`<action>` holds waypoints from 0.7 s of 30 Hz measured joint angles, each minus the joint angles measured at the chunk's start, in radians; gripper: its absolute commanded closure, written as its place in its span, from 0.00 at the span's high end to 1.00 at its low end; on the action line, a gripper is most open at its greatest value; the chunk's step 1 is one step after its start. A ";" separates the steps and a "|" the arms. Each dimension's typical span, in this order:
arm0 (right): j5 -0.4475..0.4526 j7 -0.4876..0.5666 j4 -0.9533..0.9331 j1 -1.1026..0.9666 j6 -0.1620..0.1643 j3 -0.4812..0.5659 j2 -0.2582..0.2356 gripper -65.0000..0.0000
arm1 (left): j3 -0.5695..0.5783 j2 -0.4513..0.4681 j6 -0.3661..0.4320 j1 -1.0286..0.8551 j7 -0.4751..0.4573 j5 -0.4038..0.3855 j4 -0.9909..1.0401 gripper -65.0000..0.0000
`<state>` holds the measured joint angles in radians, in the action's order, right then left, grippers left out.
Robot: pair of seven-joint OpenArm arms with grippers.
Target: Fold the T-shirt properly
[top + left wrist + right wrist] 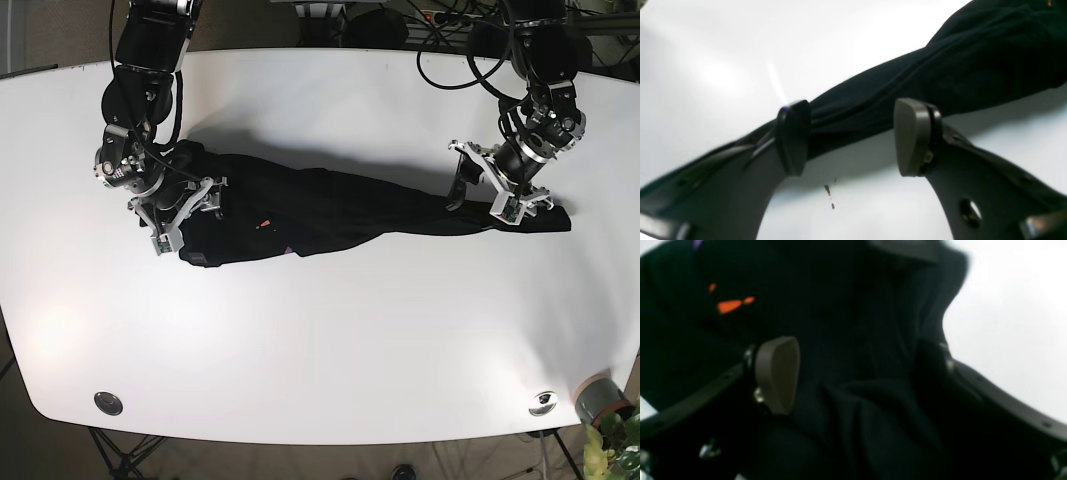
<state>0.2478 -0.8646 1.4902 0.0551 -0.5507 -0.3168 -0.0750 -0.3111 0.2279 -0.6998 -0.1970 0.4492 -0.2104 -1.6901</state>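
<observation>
T-shirt [330, 205], black with a small orange mark, is lying bunched into a long rope across the middle of the white table [320, 340], not spread flat. Going left to right in the base view: I'm seeing my right gripper [180, 212] sitting over the thick, heaped end of the cloth, its jaws standing apart with fabric filling the space between them in the right wrist view, not yet pinched. Further right the garment is thinning into a twisted strand, and my left gripper [492, 190] is hovering above that narrow end, jaws also apart, the cloth lying below the pads [912, 136] without being gripped.

I'm judging the risk this way: if I'm closing on these bunches, I'm likely catching several layers at once, so any lift is dragging a knot rather than opening a hem. Pulling the ends apart is probably tightening the twist
</observation>
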 measured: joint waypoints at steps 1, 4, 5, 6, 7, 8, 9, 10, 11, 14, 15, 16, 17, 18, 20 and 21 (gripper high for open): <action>0.000 0.000 0.000 0.002 0.000 0.000 -0.002 0.71 | 0.000 0.000 0.000 0.000 0.000 0.001 0.004 0.57; 0.000 0.009 0.000 0.003 0.001 -0.003 -0.003 0.56 | 0.000 0.000 0.000 0.001 0.000 0.000 0.009 0.57; 0.000 0.008 0.000 0.000 0.001 -0.003 -0.003 0.49 | 0.000 0.000 0.000 0.003 -0.001 0.000 0.013 0.57; -0.001 0.008 0.000 -0.003 0.002 -0.003 -0.003 0.45 | 0.000 -0.001 0.000 0.003 0.000 0.000 0.015 0.57; -0.001 0.009 0.000 -0.006 0.002 -0.003 -0.003 0.38 | 0.000 -0.001 0.000 0.003 0.000 0.000 0.016 0.57; 0.000 0.008 0.000 -0.008 0.002 -0.003 -0.003 0.31 | 0.000 0.000 0.000 0.003 0.000 0.000 0.016 0.57; -0.002 0.008 -0.002 -0.010 0.003 -0.003 -0.003 0.26 | 0.000 0.000 0.000 0.003 0.000 0.000 0.016 0.57; -0.004 0.010 -0.008 -0.010 0.004 -0.003 -0.003 0.22 | 0.000 0.000 0.000 0.003 0.000 0.000 0.016 0.57; -0.003 0.011 -0.016 -0.007 0.003 -0.003 -0.003 0.16 | 0.000 0.000 0.000 0.003 0.000 0.000 0.016 0.57; 0.000 0.024 -0.061 0.007 0.004 -0.003 -0.003 0.05 | 0.000 0.000 0.000 0.004 -0.001 0.000 0.016 0.57; 0.000 0.028 -0.067 0.009 0.004 -0.003 -0.003 0.03 | 0.000 0.000 0.000 0.004 -0.001 -0.001 0.016 0.57; -0.001 0.027 -0.068 0.010 0.004 -0.003 -0.003 0.03 | 0.000 0.000 0.000 0.004 0.000 0.000 0.016 0.57; 0.000 0.027 -0.064 0.009 0.004 -0.003 -0.003 0.03 | 0.000 0.000 0.000 0.004 -0.001 0.000 0.016 0.57; -0.003 0.026 -0.051 0.006 0.005 -0.003 -0.003 0.03 | 0.000 0.000 0.000 0.004 0.000 0.000 0.016 0.57; -0.006 0.021 -0.005 -0.001 0.005 -0.003 -0.002 0.03 | 0.000 0.000 0.000 0.006 0.000 0.000 0.016 0.57; -0.006 0.021 0.019 -0.002 0.006 -0.002 -0.002 0.03 | 0.000 0.000 0.000 0.006 0.000 0.001 0.016 0.57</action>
<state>0.2413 -0.8433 1.5093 0.0528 -0.5442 -0.3191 -0.0769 -0.3115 0.2279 -0.6994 -0.1909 0.4488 -0.2096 -1.6737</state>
